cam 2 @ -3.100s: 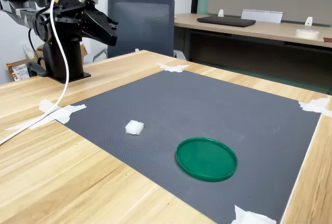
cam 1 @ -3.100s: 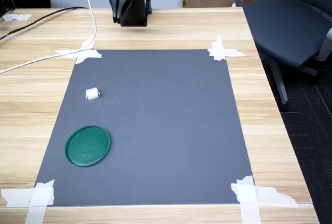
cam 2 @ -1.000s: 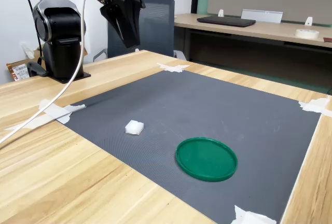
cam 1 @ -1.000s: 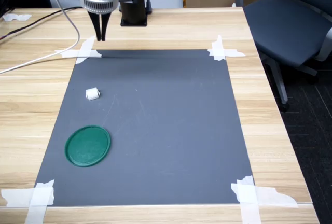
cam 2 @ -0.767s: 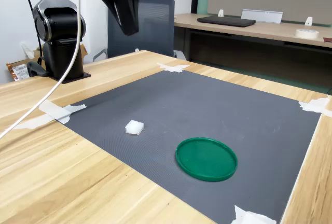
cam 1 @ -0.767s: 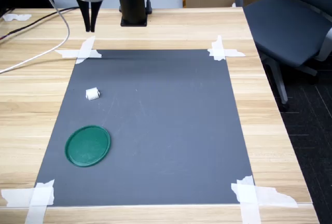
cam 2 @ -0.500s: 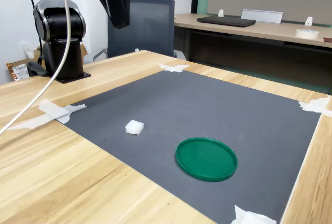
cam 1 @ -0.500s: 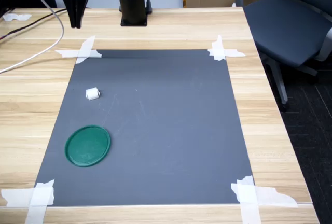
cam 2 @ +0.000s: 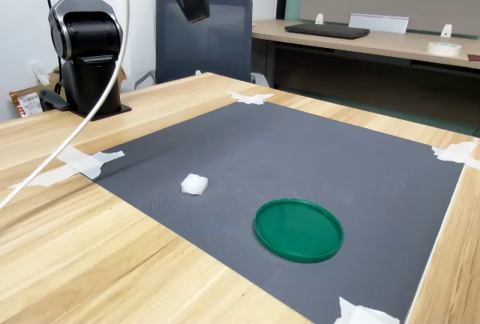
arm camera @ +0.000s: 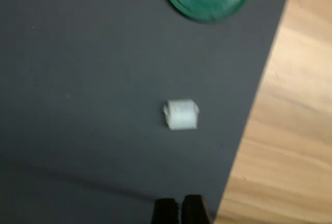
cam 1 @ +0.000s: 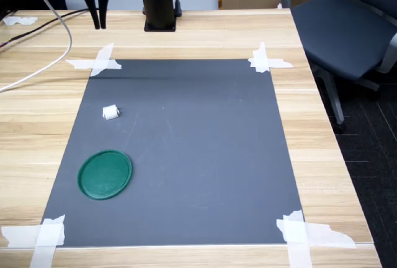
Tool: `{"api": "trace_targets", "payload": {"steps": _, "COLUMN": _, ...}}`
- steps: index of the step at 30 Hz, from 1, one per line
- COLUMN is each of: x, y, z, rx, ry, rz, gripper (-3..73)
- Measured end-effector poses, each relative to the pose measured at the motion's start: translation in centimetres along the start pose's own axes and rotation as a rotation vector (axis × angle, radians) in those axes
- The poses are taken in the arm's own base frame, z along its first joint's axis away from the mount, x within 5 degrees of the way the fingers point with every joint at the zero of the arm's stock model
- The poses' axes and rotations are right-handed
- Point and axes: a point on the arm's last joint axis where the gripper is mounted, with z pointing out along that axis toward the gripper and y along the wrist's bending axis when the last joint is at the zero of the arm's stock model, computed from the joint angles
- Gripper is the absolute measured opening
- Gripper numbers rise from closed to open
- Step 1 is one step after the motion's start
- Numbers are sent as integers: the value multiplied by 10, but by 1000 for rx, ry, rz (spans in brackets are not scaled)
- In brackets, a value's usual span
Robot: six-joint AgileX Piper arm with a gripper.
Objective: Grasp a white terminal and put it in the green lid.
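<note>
The hand (cam 1: 97,25) hangs high above the bench (cam 1: 186,32), fingers closed and empty. The white terminal (cam 1: 110,113) lies on the grey mat (cam 1: 198,150), at 12 o'clock from the green lid (cam 1: 105,174) in the first exterior view.

You've got a dark grey mat (cam 1: 186,150) on the wooden table (cam 1: 322,150), its corners held by white tape strips (cam 1: 267,60). An office chair (cam 1: 347,26) sits off the first exterior view's right. A white cable (cam 1: 37,69) trails over the far-left tabletop.
</note>
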Motion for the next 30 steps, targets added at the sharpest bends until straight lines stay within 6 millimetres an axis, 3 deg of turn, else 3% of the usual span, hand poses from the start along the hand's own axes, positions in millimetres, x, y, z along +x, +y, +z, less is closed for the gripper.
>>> {"api": "trace_targets", "payload": {"steps": 21, "x": -17, "y": 4, "z": -12, "rx": -139, "ry": -31, "rz": -163, "gripper": -19}}
{"api": "trace_targets", "payload": {"steps": 25, "x": -15, "y": 3, "z": -7, "rx": -159, "ry": 11, "rz": -167, "gripper": 28}}
{"api": "trace_targets", "payload": {"steps": 30, "x": -11, "y": -1, "z": 9, "rx": -178, "ry": 124, "rz": -161, "gripper": 175}}
